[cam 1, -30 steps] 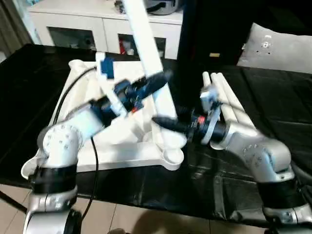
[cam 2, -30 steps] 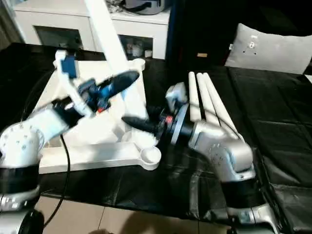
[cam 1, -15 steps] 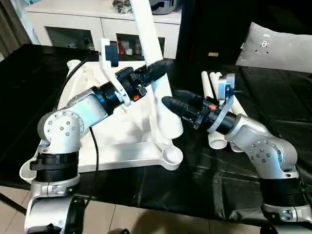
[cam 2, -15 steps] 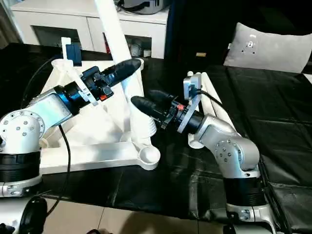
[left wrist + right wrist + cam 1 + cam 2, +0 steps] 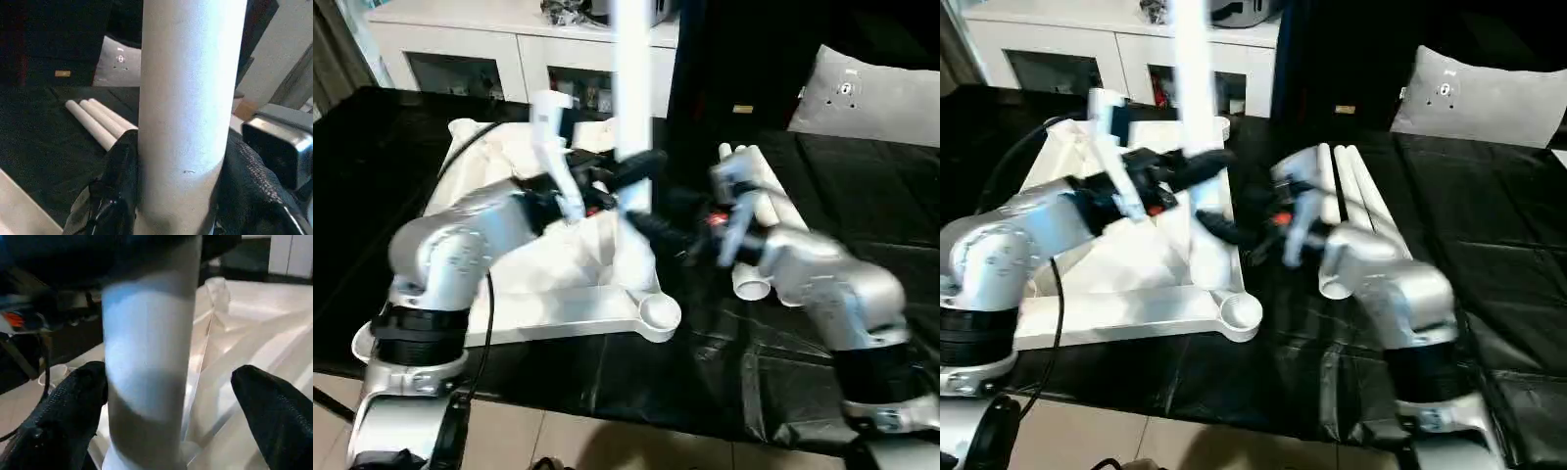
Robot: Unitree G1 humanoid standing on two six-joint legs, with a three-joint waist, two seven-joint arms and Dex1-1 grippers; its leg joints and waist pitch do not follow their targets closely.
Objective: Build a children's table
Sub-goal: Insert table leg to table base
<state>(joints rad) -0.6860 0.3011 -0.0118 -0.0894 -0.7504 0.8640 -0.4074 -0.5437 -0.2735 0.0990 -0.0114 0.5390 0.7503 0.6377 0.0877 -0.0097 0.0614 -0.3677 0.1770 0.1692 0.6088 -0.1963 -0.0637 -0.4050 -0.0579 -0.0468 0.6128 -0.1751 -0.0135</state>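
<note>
**Leg held upright on the upturned table top**

The white table top [image 5: 524, 294] lies underside up on a black-covered table [image 5: 773, 362], its ribs and a round corner socket [image 5: 658, 313] facing upward at the near right corner. One white tapered leg [image 5: 631, 78] stands almost vertical over the right part of the top, its lower end down among the ribs just behind that empty socket.

The left gripper [image 5: 631, 168] reaches in from the left and is clamped around the leg partway up. In the left wrist view the black fingers [image 5: 120, 186] press against both sides of the tube [image 5: 188, 98], so the jaws stand at about half width, holding the leg.

The right gripper [image 5: 651, 227] comes in from the right, lower on the same leg. In the right wrist view its two black fingers [image 5: 58, 416] are spread wide, one on each side of the leg [image 5: 146, 357]. One finger lies close beside the tube; whether it touches cannot be told. The other stands well apart, so this gripper grips nothing.

Three more white legs [image 5: 1347, 191] lie side by side on the black cover to the right of the table top, behind the right forearm. A white cabinet with glass doors [image 5: 509, 49] stands behind the table, and a grey-white pillow [image 5: 871, 93] rests at the far right.
</note>
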